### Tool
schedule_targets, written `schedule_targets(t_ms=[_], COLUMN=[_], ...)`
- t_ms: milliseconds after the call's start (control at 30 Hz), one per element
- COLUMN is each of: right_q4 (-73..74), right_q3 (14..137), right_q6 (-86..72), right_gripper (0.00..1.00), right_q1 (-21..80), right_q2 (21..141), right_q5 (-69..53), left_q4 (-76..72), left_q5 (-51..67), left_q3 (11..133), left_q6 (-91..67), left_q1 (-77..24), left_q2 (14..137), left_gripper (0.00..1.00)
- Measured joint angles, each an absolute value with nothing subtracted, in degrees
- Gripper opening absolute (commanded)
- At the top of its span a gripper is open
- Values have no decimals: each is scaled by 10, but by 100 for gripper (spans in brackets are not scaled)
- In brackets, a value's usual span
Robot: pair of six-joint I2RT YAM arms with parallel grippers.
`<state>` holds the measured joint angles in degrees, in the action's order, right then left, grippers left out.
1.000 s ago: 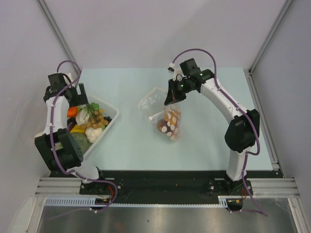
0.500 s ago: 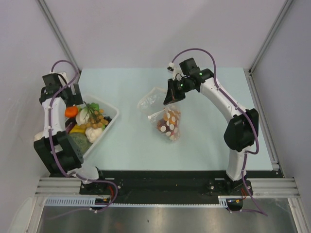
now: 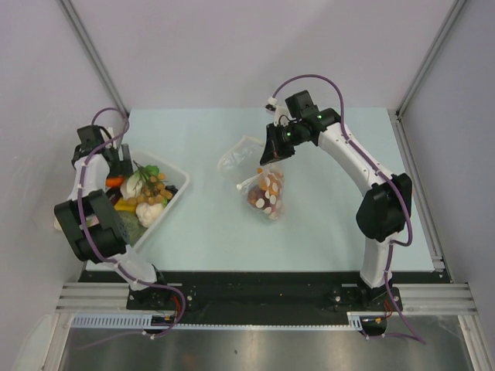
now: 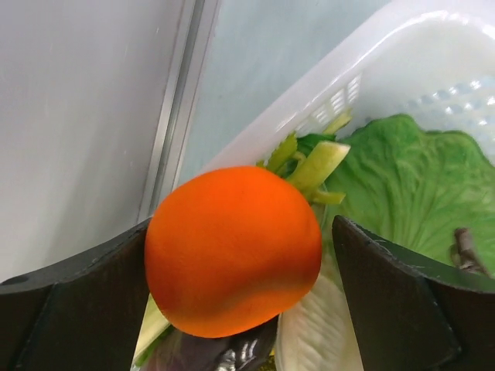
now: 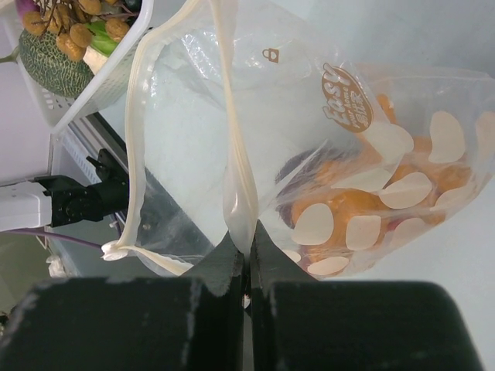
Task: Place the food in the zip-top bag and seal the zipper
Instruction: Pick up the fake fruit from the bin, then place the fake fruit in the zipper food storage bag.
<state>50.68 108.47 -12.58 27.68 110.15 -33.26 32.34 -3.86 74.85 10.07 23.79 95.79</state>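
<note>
Here's the left end effector (image 3: 116,164), down at the far-left corner of the white tray (image 3: 179,188), fingers spread wide with the orange fruit (image 4: 232,251) sitting right between them, not clamped yet. Well apart to the right, the right end effector (image 5: 247,263) is pressed together on the zipper (image 5: 232,139) strip. It holds up the mouth of the zip-top bag (image 3: 267,193) over the middle of the worktop (image 3: 332,232). The mouth gapes toward the tray, and several pieces are already inside. The carry, I'd say, runs rightward from tray to mouth. The left arm is clearly the nearer one to the fruit.
</note>
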Motion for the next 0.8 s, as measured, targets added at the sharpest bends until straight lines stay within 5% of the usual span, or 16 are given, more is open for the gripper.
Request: schedule_targets(t_ms=[300,600,800], right_q4=[507,506,504], right_q3=[1085,1083,1063], right_q6=[-120,-120,-118], right_gripper=[0,0,0], right_q1=[277,275,272], right_q2=[1101,1101,1099], right_q5=[-328,-335,-339], left_q4=[312,350,286], left_q5=[5,183,317], left_q3=[748,814,778], left_q6=[107,78,1], left_q1=[238,198,-10], left_q2=[931,813,712], left_gripper=[43,48,52])
